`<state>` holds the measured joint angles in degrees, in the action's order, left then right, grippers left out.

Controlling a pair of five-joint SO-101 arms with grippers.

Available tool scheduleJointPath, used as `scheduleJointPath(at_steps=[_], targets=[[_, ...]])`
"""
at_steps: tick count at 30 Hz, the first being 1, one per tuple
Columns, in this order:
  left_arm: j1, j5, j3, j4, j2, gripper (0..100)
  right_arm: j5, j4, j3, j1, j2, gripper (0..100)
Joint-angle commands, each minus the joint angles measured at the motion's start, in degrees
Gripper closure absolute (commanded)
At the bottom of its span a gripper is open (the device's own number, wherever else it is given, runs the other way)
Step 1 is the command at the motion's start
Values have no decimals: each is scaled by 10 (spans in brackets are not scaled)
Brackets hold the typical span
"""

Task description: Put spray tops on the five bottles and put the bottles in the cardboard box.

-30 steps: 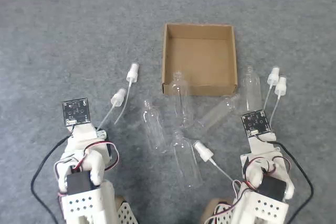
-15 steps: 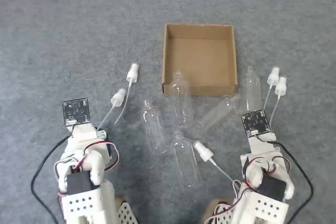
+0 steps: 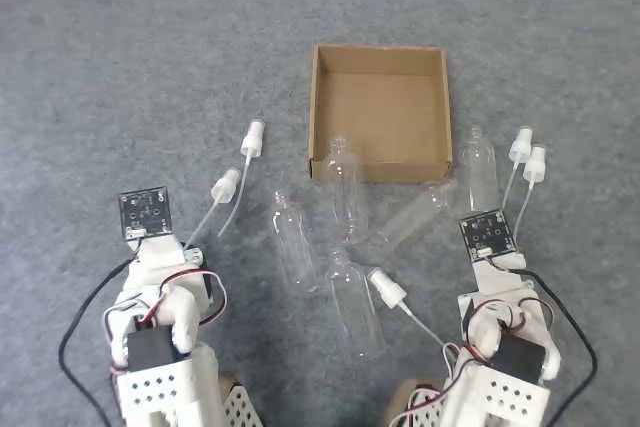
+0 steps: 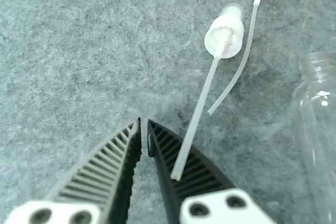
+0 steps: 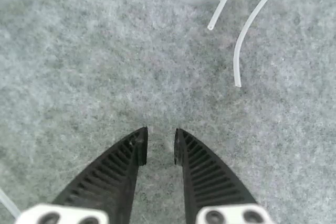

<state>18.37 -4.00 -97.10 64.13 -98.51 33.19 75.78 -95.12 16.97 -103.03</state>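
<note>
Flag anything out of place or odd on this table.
Nothing spilled or broken. One oddity: the tube of a spray top rests across a finger of the left gripper, so moving that arm may drag it. The box holds nothing.

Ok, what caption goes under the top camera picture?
Five uncapped bottles and five loose spray tops lie on grey carpet beside the cardboard box.
</note>
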Motion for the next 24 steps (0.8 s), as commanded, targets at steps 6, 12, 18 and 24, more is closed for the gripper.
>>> scheduleJointPath(at_steps=[6,12,18,24], targets=[[0,-5,2,-4,-4,988,5,3,-13,2,-9,939],[0,-5,2,-4,-4,988,5,3,-13,2,-9,939],[0,-5,2,-4,-4,988,5,3,-13,2,-9,939],[0,-5,2,-4,-4,988,2,2,-13,-5,-9,939]])
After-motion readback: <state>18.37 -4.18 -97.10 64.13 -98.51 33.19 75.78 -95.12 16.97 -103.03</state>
